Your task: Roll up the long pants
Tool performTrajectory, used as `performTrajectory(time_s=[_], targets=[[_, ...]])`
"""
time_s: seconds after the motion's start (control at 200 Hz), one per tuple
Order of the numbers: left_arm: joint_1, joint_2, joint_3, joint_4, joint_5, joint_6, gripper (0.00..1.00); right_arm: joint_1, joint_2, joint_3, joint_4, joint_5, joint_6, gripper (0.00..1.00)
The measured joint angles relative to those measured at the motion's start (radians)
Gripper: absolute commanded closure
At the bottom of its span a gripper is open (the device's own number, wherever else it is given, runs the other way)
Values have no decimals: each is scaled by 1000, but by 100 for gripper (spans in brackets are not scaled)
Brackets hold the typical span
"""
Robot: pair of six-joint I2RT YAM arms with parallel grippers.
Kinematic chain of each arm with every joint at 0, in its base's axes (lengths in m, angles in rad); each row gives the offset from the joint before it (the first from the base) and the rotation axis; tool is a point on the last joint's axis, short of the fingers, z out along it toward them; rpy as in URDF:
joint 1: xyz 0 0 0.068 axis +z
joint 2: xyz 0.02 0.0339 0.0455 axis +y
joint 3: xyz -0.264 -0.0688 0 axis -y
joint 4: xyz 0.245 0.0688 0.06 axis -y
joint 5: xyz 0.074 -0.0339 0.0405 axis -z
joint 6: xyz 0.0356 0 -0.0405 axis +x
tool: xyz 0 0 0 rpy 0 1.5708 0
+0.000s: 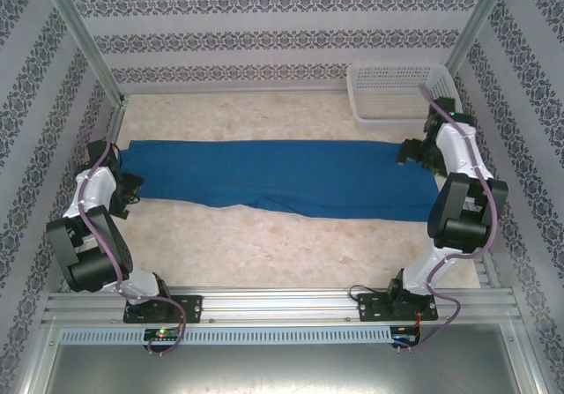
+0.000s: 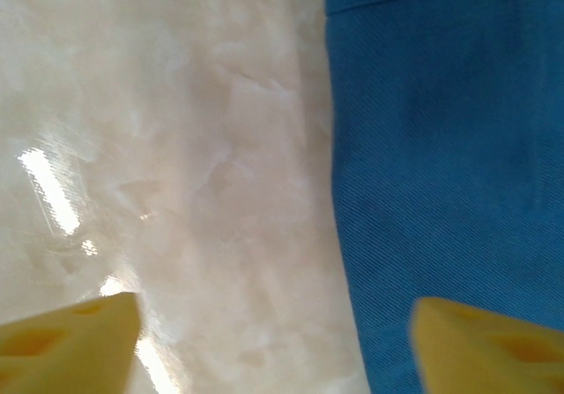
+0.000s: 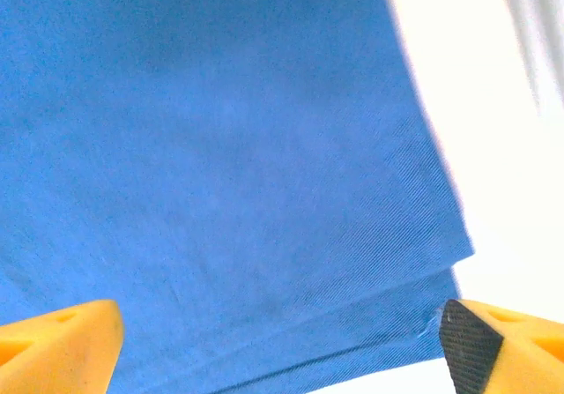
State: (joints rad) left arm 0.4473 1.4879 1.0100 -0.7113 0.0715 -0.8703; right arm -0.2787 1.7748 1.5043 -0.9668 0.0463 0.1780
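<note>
The long pants [image 1: 282, 175] are royal blue and lie flat, stretched left to right across the pale table [image 1: 264, 244]. My left gripper [image 1: 130, 187] hangs at their left end. In the left wrist view it [image 2: 273, 323] is open, one yellow fingertip [image 2: 79, 337] over bare table and the other over the edge of the cloth [image 2: 441, 147]. My right gripper [image 1: 407, 153] is at the right end. In the right wrist view it [image 3: 278, 341] is open just above the hemmed corner of the fabric [image 3: 220, 147], with nothing between its fingers.
A white mesh basket [image 1: 401, 66] stands at the back right corner, close behind the right arm. Patterned walls and metal posts close in the table on three sides. Bare tabletop lies in front of and behind the pants.
</note>
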Motion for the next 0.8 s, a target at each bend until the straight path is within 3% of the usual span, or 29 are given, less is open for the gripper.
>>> performTrajectory(time_s=[0.115, 0.33, 0.804], targets=[[0, -33, 0, 0, 19, 3, 0, -61, 61, 74, -15, 10, -35, 6], [0, -52, -20, 1, 48, 7, 0, -130, 203, 49, -47, 13, -57, 6], [0, -45, -35, 26, 85, 7, 0, -109, 223, -32, -52, 6, -66, 9]])
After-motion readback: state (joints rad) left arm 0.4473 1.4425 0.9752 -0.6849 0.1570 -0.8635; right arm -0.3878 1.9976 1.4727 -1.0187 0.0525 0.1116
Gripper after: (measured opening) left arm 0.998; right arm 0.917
